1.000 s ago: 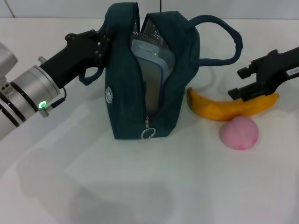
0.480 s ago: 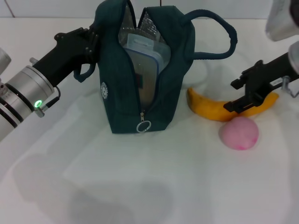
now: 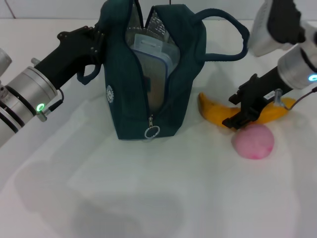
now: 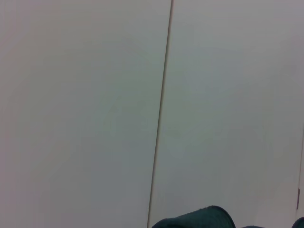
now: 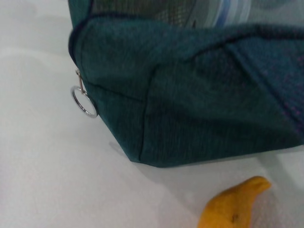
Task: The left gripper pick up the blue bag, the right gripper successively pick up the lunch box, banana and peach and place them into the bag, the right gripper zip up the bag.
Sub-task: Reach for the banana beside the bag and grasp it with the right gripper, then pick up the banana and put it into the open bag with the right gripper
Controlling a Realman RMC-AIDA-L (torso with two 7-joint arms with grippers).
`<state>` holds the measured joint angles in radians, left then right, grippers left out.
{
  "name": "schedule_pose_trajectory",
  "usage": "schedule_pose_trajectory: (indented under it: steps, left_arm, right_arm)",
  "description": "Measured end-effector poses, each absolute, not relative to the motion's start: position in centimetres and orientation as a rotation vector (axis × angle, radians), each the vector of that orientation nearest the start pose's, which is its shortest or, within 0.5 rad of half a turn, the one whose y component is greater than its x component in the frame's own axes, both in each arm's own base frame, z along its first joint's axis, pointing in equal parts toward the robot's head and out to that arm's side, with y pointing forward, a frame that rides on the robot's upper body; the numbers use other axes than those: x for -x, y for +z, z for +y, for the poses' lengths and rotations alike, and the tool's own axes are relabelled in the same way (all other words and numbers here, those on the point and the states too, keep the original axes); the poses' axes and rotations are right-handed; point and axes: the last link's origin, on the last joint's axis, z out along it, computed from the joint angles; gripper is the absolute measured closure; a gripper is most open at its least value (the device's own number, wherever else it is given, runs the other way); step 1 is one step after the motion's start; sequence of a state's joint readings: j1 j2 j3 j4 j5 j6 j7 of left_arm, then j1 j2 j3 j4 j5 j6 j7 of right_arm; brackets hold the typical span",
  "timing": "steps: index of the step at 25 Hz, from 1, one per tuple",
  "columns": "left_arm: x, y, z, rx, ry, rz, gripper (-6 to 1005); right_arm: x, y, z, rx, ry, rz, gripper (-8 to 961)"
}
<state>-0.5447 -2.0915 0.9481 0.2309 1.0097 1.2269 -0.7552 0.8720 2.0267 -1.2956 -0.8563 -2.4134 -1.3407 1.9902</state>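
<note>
Right gripper (image 3: 238, 110), jaws apart, straddles the banana (image 3: 218, 113) beside the peach (image 3: 253, 141). Left gripper (image 3: 97, 43) stays clamped on the blue bag (image 3: 183, 74); an off-center squeeze could roll the banana away.

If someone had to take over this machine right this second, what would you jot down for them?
Left pincer: shut on the near loop handle of the dark teal fabric bag, holding it upright and unzipped.
Right pincer: open, down over the curved yellow banana, nothing gripped yet.
Done: the translucent white lunch box with a blue rim stands inside the bag.
On the white table: the banana beside the bag, the round pink peach just in front of it.
Left: load banana, then peach, then pull the ring zip pull to close the bag.
</note>
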Motion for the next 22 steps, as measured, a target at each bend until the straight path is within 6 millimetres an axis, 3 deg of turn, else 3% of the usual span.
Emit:
schedule_pose_trajectory:
  steps: [7, 15, 19, 22]
  left_arm:
    - [26.7, -2.0, 36.4, 2.04, -0.985, -0.536, 963]
    - [26.7, -2.0, 36.3, 2.045, -0.981, -0.536, 963]
    - [26.9, -2.0, 36.1, 2.045, -0.986, -0.533, 963]
    - [26.7, -1.9, 35.6, 2.054, -1.01, -0.5, 963]
  right_arm:
    - [-16.5, -4.3, 40.8, 2.887, -0.469, 0.327, 352]
    - [-16.3, -4.3, 40.9, 2.874, -0.472, 0.333, 374]
    - [-16.1, -3.6, 40.9, 2.857, -0.421, 0.322, 430]
    - [-15.9, -1.6, 40.8, 2.831, -0.327, 0.323, 507]
